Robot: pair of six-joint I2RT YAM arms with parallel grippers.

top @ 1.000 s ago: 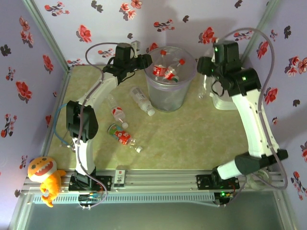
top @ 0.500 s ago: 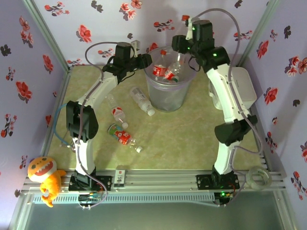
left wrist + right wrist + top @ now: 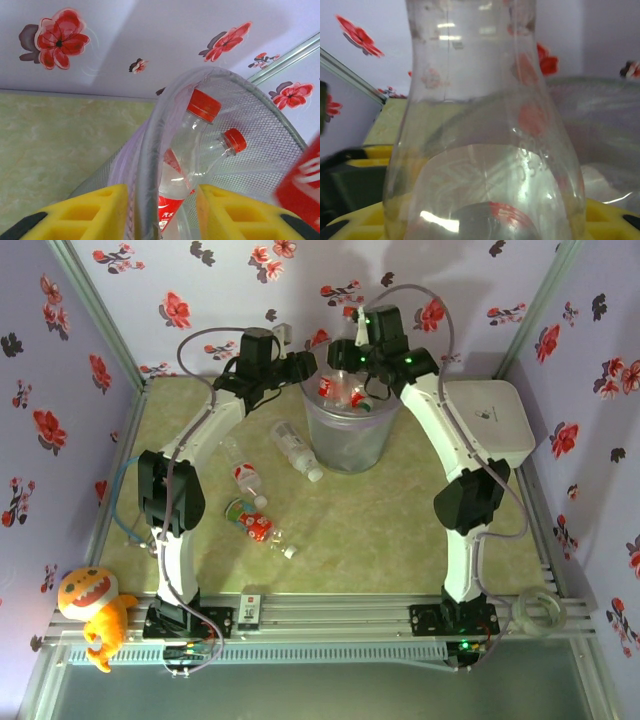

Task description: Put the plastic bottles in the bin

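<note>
Lilac paper scattered with red and dark flowers covers the back wall (image 3: 230, 280), the left wall (image 3: 40, 390) and the right wall (image 3: 600, 390). A slim grey metal left post (image 3: 100, 315) and right post (image 3: 540, 310) rise from the far corners. The tabletop (image 3: 370, 530) is a marbled yellow-green under soft, even light, with a silver slotted rail (image 3: 330, 612) along its near edge and a plain grey ledge (image 3: 320, 690) just in front of that.
</note>
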